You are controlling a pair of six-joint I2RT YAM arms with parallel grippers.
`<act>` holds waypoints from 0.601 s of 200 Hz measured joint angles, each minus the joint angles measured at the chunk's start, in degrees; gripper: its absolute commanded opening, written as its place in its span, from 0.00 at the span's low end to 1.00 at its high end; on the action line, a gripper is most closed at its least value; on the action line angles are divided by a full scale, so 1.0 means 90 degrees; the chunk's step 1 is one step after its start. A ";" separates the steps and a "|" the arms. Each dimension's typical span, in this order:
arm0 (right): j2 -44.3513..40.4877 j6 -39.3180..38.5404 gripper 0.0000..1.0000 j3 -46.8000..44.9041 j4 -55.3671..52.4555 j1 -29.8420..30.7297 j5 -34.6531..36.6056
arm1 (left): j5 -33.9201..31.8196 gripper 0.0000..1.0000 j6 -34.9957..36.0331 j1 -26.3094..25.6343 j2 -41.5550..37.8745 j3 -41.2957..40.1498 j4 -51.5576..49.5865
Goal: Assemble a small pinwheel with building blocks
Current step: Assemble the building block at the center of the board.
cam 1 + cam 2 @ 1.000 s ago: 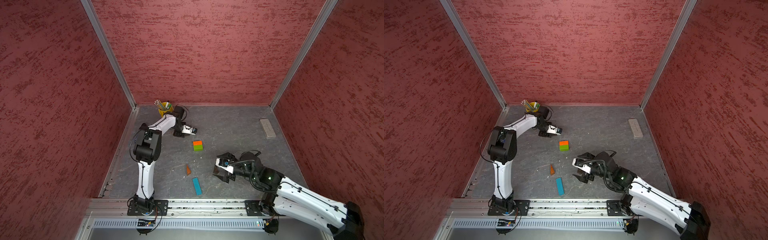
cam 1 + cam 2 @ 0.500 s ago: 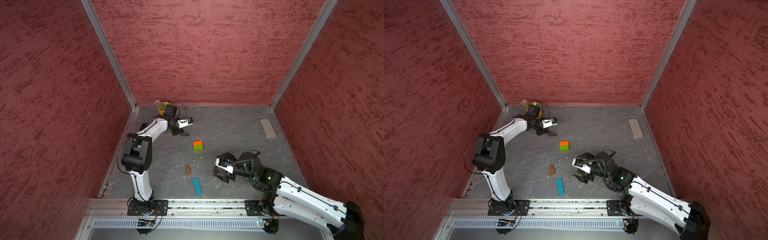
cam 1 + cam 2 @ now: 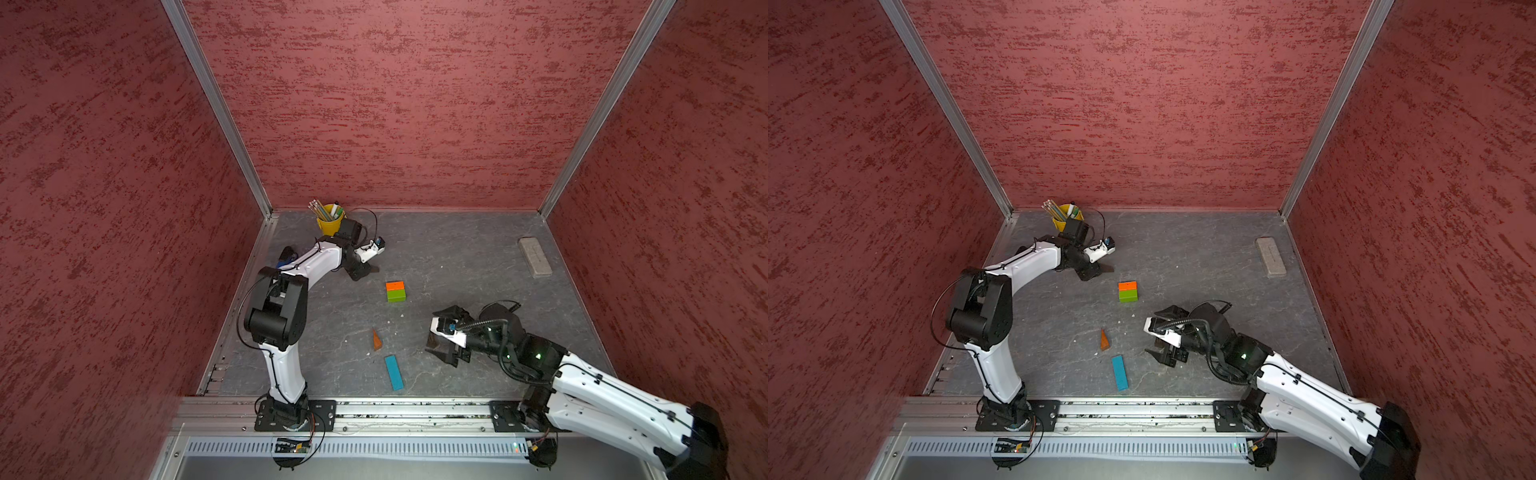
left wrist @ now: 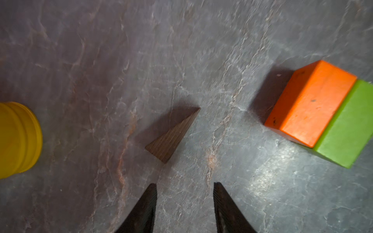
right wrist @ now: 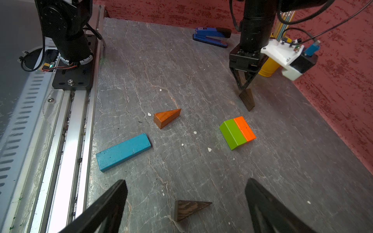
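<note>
A: Well, surface and room?
B: Grey veined slab (image 3: 457, 257), red textured walls (image 3: 395, 104).
A: Blocks, near to far?
B: Blue bar (image 3: 393, 372); reddish wedge (image 3: 376, 340); dark wedge (image 5: 189, 208) at right gripper (image 5: 185, 181), jaws wide, empty; orange block (image 3: 395, 286) touching green block (image 3: 396, 295); second dark wedge (image 4: 171, 137) ahead of left gripper (image 4: 184, 184), parted, empty.

In a top view, two touching blocks (image 3: 395, 291) lie mid-table, one behind the other; from them, a wedge (image 4: 171, 137) lies near at 10 o'clock; a pencil cup (image 3: 328, 222) farther at 11; an eraser (image 3: 535, 257) well apart toward 2; a second wedge (image 3: 376, 340) at 7; a long bar (image 3: 393, 372) at 6; a third wedge (image 5: 189, 209) at 5.
</note>
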 measured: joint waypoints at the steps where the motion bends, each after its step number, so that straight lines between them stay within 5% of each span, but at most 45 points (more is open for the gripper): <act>1: 0.0000 0.0000 0.94 0.0000 0.0000 0.0000 0.0002 | -0.0007 0.48 -0.0005 0.0000 0.0012 0.0002 -0.0002; 120: 0.0029 0.0002 0.94 0.0000 0.0000 0.0000 0.0002 | -0.0248 0.38 -0.0078 0.0012 0.0986 0.0709 -0.0282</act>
